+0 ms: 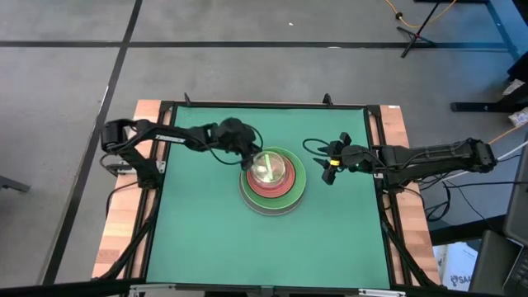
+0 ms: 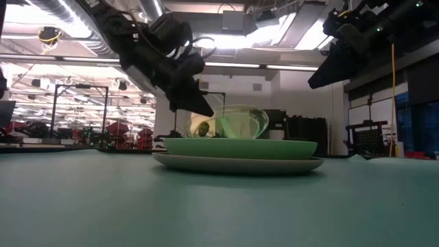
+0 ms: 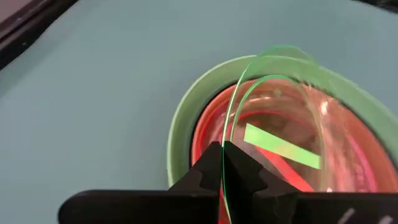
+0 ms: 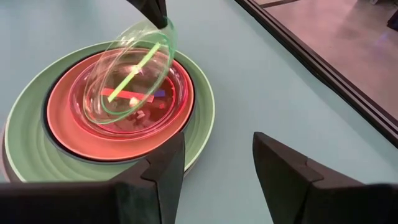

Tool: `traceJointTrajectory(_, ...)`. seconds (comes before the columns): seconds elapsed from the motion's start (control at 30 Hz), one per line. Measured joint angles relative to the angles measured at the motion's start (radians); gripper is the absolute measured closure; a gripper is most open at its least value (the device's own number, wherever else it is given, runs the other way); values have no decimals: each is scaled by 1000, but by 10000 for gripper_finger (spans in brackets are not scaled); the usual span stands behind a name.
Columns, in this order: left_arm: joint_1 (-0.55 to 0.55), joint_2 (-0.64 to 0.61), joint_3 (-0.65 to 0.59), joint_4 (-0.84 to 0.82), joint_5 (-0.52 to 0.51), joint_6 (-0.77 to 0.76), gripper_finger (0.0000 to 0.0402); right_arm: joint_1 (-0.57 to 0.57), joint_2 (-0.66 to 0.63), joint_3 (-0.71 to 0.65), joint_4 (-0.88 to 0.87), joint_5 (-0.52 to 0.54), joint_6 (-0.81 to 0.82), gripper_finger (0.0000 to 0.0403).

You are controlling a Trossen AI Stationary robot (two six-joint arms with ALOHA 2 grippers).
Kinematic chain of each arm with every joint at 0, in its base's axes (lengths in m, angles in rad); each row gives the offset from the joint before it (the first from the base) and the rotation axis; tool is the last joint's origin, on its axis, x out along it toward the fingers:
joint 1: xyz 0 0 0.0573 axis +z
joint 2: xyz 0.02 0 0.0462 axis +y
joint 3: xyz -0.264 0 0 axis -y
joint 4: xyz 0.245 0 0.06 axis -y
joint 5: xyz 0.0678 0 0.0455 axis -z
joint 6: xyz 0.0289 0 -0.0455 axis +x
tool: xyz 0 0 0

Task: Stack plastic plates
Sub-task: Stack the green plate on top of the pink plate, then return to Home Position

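The left gripper (image 3: 222,163) pinches the rim of the clear green-tinted bowl (image 4: 129,74), tilted over the stack (image 1: 272,183); judged light, thin, slippery, edge-held only; right gripper (image 4: 214,165) waits spread beside.

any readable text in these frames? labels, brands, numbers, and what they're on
None can be read.
Clear green-tinted bowl, pinched at its rim by the left gripper and tilted over the stack: a bright green strip, no letters on it.
Pink plate beneath it: a red strip and small marks, too small to read.
Salmon plate, light green plate, right gripper (open, beside the stack): no markings.
Room behind, low view: no legible signs.
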Motion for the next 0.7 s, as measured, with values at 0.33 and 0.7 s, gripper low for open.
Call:
traceJointTrajectory(0.33,-19,19,0,24,-30,29,399,0,0,0,1,0,0,221)
traceJointTrajectory(0.7,-13,15,0,14,-20,36,305,0,0,0,9,0,0,221)
